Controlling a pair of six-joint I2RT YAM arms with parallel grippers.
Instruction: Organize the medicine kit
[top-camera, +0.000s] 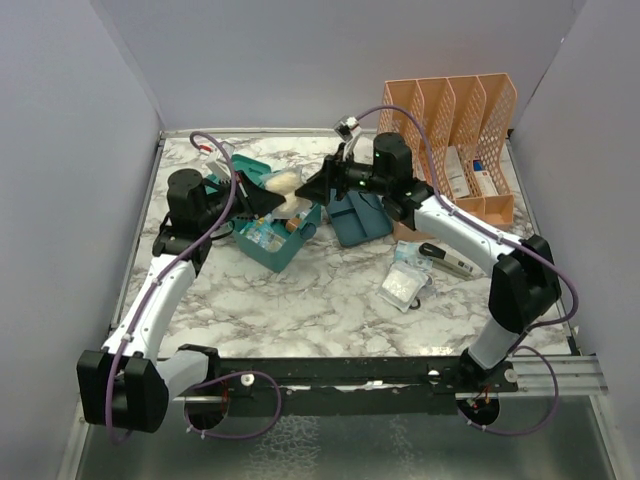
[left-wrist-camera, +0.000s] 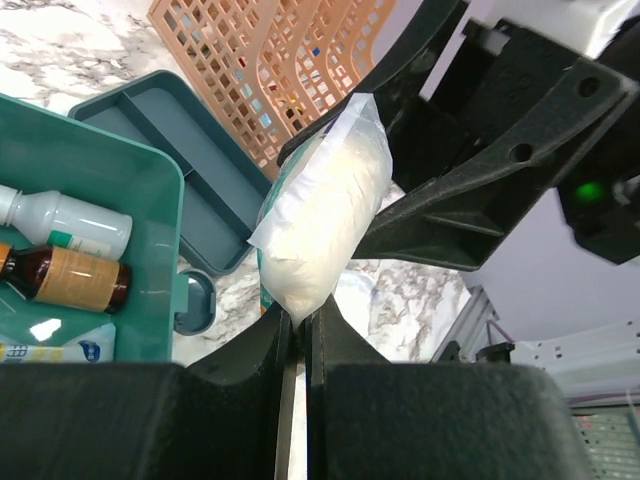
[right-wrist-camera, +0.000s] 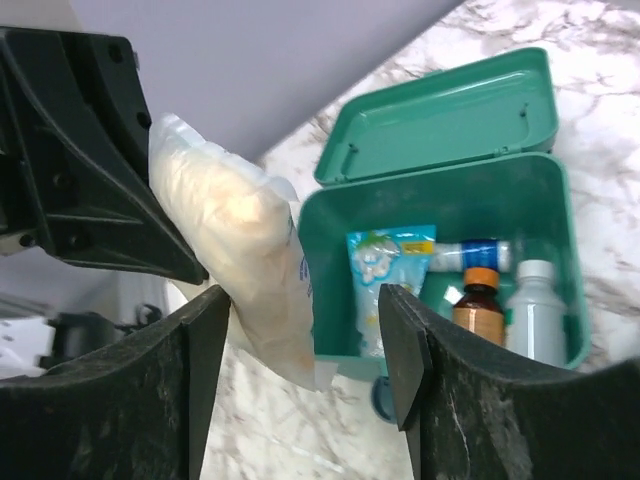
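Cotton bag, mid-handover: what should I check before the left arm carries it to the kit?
1. Left jaws pinched on the lower edge of the cotton bag: ok.
2. Right jaws open: ok.
3. Right jaws free of the bag: cannot tell; the bag sits between them.
4. Lid of the medicine kit open: ok.
5. Insert tray out of the kit and lying beside it: ok.
6. Room inside the kit among the bottles and the packet: cannot tell.
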